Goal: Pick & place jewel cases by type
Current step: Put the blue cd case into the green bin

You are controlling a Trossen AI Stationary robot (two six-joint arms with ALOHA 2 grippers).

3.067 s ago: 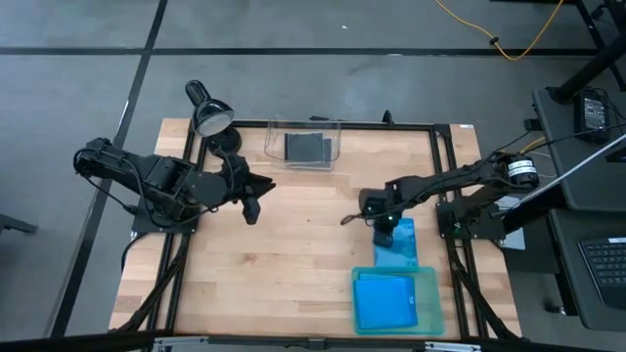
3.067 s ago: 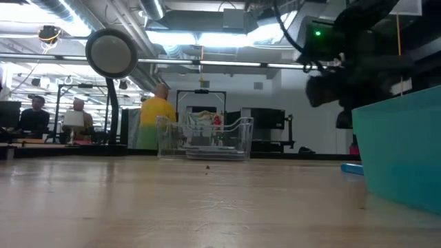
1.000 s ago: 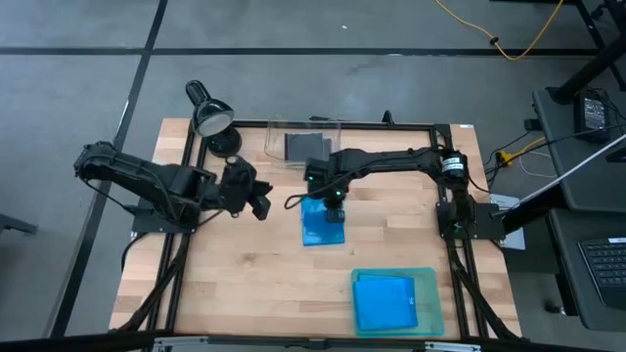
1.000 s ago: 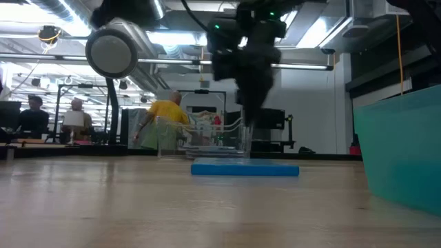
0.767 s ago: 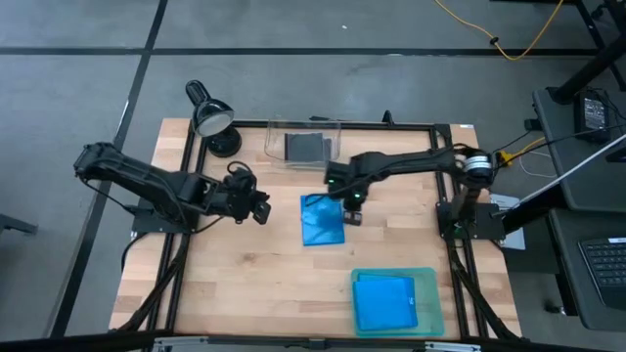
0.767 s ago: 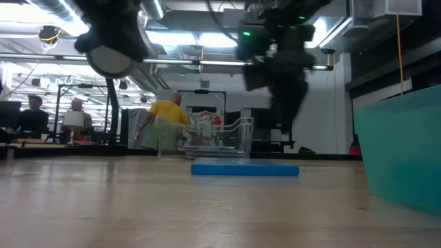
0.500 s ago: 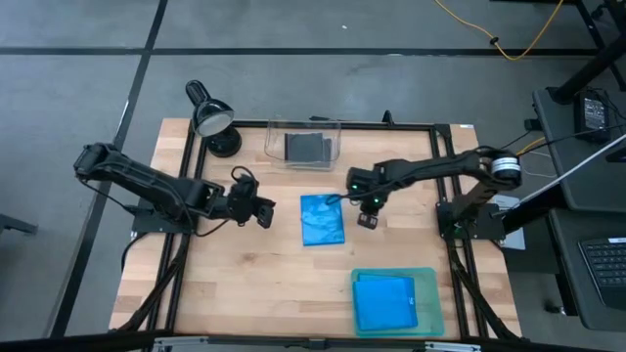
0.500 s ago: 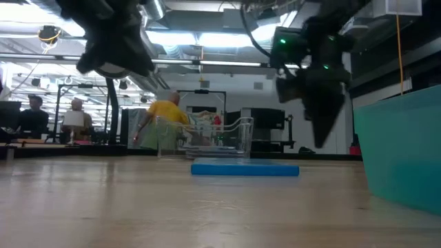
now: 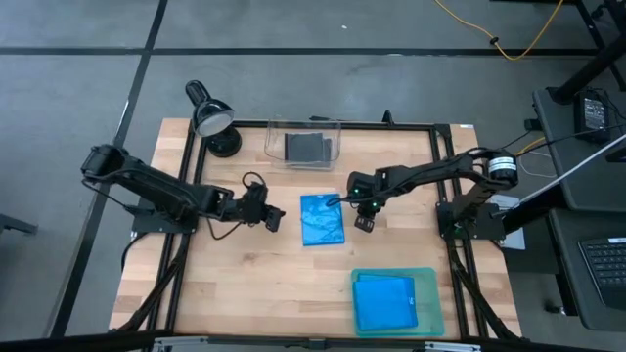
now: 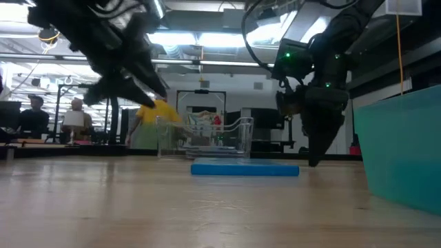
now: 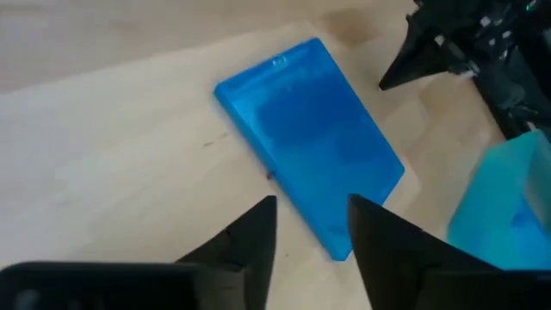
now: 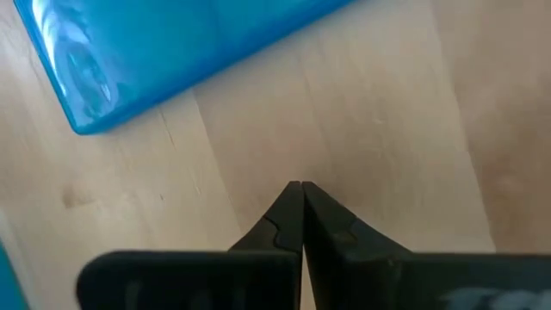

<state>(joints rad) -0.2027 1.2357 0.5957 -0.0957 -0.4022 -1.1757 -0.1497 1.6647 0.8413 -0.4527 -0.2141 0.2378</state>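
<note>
Tabletop (image 9: 245, 264) — bin (image 9: 303, 147), tray (image 9: 430, 303).

Left hand (image 9: 273, 217) low over mid-table, fingers parted; right hand (image 9: 364, 224) opposite, fingers pressed together, empty.

The table (image 9: 245, 264) is showing pale, matt wood planks with fine grain. The blue case (image 9: 322, 219) lying on it is looking like smooth, glossy translucent plastic, as is the clear bin (image 9: 277, 143), while the teal tray (image 9: 431, 298) is showing a duller plastic finish. The 2 arms' fingers (image 11: 247, 244) are looking like matt black plastic.
</note>
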